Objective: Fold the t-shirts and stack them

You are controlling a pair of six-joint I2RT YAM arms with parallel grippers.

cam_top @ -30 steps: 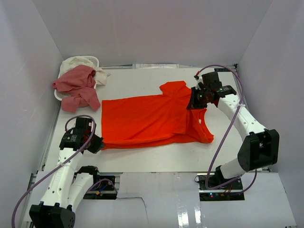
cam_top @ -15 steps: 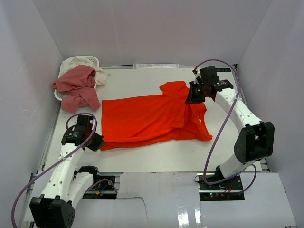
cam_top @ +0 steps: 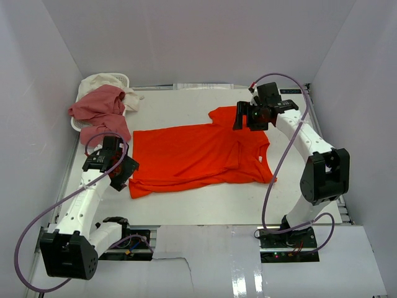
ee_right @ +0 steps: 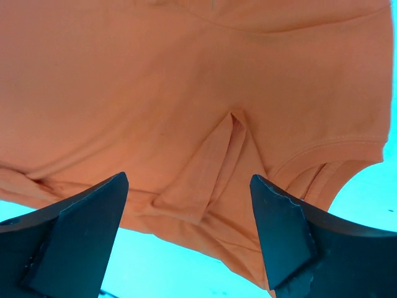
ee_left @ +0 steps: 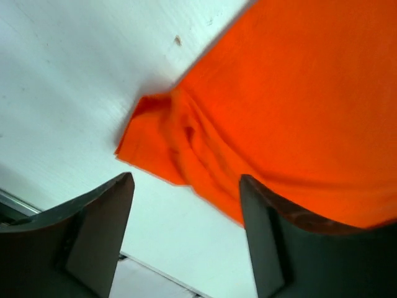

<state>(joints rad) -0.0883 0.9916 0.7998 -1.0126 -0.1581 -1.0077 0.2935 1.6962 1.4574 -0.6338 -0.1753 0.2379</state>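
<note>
My left gripper [cam_top: 124, 173] and right gripper [cam_top: 241, 118] both gape empty. I'd flatten the orange shirt [cam_top: 198, 155]'s bunched seven-o'clock corner before folding.

White table [cam_top: 186, 208], orange-red t-shirt [cam_top: 192, 155] laid out mid-table, basket [cam_top: 126, 79] far-left corner

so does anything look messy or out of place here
The orange-red t-shirt is bunched at its near-left corner and has a pleat by the collar. The pink t-shirt spills over the basket rim onto the table.
</note>
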